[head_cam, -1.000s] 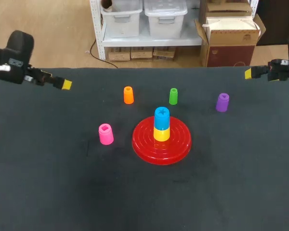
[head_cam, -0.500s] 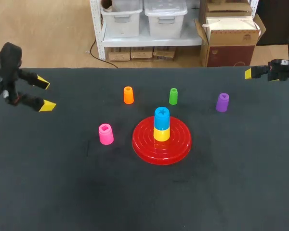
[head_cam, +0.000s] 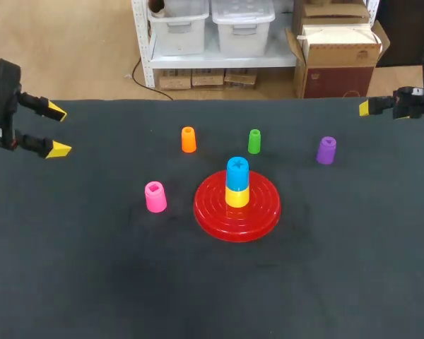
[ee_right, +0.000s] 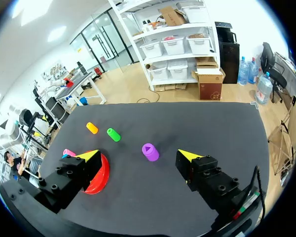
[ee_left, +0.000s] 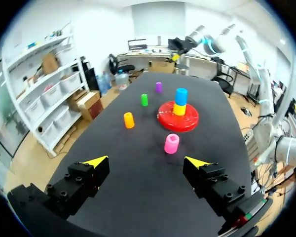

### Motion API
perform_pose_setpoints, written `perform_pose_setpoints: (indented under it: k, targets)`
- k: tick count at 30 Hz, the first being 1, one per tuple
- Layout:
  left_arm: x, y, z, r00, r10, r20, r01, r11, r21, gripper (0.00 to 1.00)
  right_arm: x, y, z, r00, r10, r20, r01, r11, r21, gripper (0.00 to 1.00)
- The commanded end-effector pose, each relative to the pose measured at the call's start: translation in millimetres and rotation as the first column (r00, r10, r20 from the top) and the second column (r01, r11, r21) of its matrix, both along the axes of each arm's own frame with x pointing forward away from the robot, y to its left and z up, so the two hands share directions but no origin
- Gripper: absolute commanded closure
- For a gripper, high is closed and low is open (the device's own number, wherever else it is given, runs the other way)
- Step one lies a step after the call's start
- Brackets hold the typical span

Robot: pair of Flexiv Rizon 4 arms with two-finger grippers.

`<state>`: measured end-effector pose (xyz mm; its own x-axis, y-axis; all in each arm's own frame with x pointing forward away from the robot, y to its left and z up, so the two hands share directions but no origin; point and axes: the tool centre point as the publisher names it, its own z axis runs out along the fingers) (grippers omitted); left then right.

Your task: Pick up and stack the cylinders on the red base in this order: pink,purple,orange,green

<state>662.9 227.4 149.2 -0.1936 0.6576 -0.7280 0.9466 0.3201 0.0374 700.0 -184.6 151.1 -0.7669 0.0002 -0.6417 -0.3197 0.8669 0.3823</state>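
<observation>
The red base sits mid-table with a yellow cylinder and a blue one stacked on its peg. The pink cylinder stands left of the base, the orange and green ones behind it, and the purple to the back right. My left gripper hovers open at the far left edge, empty; its own view shows the pink cylinder well ahead of the left gripper. My right gripper is at the far right back edge, open, with the purple cylinder ahead of it.
The black table top stretches wide in front of the base. In the left wrist view the orange, green and purple cylinders stand beyond the pink one, beside the base.
My left gripper has drawn back to the left edge and turned, so both yellow tips now show apart. The right arm and all cylinders have stayed put.
</observation>
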Motion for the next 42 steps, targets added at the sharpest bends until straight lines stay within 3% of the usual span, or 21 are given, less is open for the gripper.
perform_pose_setpoints:
  k: [1,10,15,16,17,19,37,39,42]
  targets:
    - [-5.2,2.0,-4.4,1.0,0.013,0.021,-0.013,1.0,0.001,0.0,0.1,-0.2,-0.3,1.0,0.001,0.0,-0.001,1.0,0.001,0.0]
    - [-27.5,2.9,-2.9,0.994,-0.105,0.025,0.105,0.994,-0.001,0.0,0.1,-0.2,-0.3,1.0,0.001,0.0,-0.001,1.0,0.001,0.0]
    - [-32.1,1.5,-7.6,0.984,-0.169,0.06,0.168,0.985,0.027,0.0,0.1,-0.2,-0.3,1.0,0.001,0.0,-0.001,1.0,0.001,0.0]
    - [-32.2,1.4,-8.3,0.984,-0.163,0.066,0.161,0.986,0.035,0.0,0.1,-0.2,-0.3,1.0,0.001,0.0,-0.001,1.0,0.001,0.0]
    - [-32.1,0.1,-11.3,0.983,-0.136,0.125,0.129,0.99,0.062,0.0,0.1,-0.2,-0.3,1.0,0.001,0.0,-0.001,1.0,0.001,0.0]
    - [-30.2,-0.5,-12.3,0.991,-0.094,0.095,0.085,0.993,0.087,0.0,0.1,-0.2,-0.3,1.0,0.001,0.0,-0.001,1.0,0.001,0.0]
    - [-30.2,-0.5,-12.3,0.991,-0.094,0.095,0.085,0.993,0.087,0.0,0.1,-0.2,-0.3,1.0,0.001,0.0,-0.001,1.0,0.001,0.0]
    - [-30.2,-0.5,-12.3,0.991,-0.094,0.095,0.085,0.993,0.087,0.0,6.0,28.6,1.8,0.996,0.087,-0.015,-0.087,0.994,-0.067,0.0]
    - [-30.2,-0.5,-12.3,0.991,-0.094,0.095,0.085,0.993,0.087,0.0,14.2,79.8,-4.2,0.962,0.255,-0.096,-0.267,0.951,-0.153,0.0]
